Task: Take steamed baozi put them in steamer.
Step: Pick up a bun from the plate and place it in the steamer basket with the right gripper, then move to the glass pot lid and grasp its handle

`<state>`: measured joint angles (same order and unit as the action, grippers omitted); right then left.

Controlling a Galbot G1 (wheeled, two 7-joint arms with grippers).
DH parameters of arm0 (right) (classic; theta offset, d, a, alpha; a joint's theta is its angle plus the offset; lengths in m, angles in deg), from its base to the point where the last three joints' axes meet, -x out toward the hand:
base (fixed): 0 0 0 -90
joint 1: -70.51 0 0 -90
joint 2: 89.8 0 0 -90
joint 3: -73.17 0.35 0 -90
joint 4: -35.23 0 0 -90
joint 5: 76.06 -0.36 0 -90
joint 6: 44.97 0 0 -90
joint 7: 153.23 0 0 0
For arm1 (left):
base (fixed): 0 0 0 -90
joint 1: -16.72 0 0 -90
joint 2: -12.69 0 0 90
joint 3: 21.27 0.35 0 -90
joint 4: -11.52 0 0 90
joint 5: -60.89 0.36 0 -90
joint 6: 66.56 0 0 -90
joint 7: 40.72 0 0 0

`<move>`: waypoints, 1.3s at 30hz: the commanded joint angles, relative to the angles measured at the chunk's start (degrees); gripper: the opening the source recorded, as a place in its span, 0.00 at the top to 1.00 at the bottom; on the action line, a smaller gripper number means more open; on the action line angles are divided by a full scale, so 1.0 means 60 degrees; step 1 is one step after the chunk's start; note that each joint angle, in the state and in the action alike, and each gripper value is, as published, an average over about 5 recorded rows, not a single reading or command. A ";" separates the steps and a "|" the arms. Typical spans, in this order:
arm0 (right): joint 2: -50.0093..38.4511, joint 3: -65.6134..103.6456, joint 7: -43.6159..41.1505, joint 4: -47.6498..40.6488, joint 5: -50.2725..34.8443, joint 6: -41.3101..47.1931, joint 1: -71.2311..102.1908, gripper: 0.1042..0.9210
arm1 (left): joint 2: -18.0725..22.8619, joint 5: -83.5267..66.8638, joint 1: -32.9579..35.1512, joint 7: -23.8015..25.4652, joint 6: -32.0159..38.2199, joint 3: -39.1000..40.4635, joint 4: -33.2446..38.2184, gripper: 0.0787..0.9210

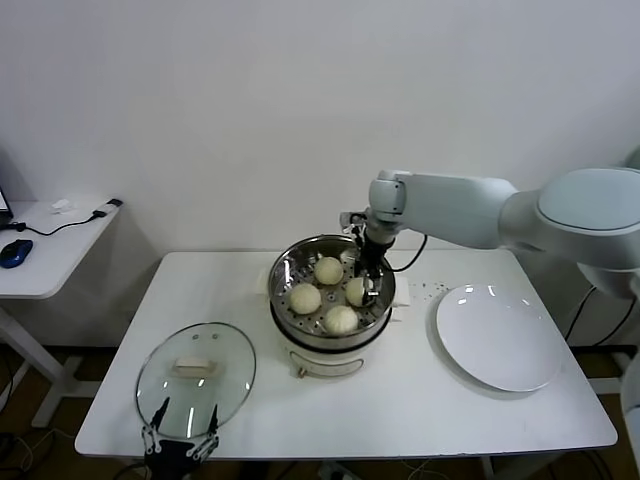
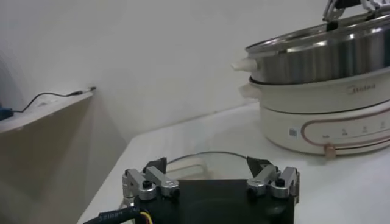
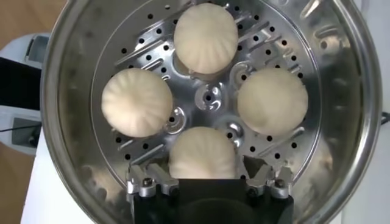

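Four steamed baozi [image 3: 204,36] sit on the perforated floor of the steamer [image 1: 285,262], spaced around its centre at 12, 3, 6 and 9 o'clock in the right wrist view. The right gripper [image 3: 207,176] hangs inside the pot directly over the 6 o'clock bun, fingers spread apart on either side of it, not clamping. The left gripper [image 2: 210,178], fingers apart, is parked at the table's front edge beside the glass lid [image 1: 196,378]. The white plate [image 1: 495,335] lies right of the steamer.

Head view high, looking down; right wrist close above steamer [image 3: 341,91]; left wrist low, sideways; all share steamer.
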<state>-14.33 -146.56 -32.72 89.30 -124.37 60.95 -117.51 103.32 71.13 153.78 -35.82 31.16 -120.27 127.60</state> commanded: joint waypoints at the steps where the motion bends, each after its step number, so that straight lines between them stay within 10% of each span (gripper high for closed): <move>1: -0.0454 0.0436 -0.0049 0.0333 0.0076 -0.0005 -0.0272 0.12 | -0.0048 -0.0005 0.0005 0.0008 -0.0009 -0.0003 0.0024 0.12; 18: -0.6101 0.3443 0.2824 0.3211 -0.0464 -0.2064 -0.0066 0.12 | -0.0124 0.0634 0.0171 -0.0304 0.0438 -0.0195 0.0580 0.12; 29: -0.8687 1.1786 0.7208 0.5511 -0.0218 -0.3108 0.8168 0.12 | 0.0003 0.0570 0.0262 -0.0153 0.0082 -0.0253 0.1294 0.12; 39: -0.7495 1.8855 0.8508 0.6842 0.1076 -0.3029 1.4858 0.12 | -0.0045 0.1776 0.0125 0.0300 -0.0685 -0.0559 0.1814 0.12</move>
<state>-58.54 -77.25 6.17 121.25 -123.26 44.74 -68.84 103.16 75.27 154.97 -35.40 30.24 -122.64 135.59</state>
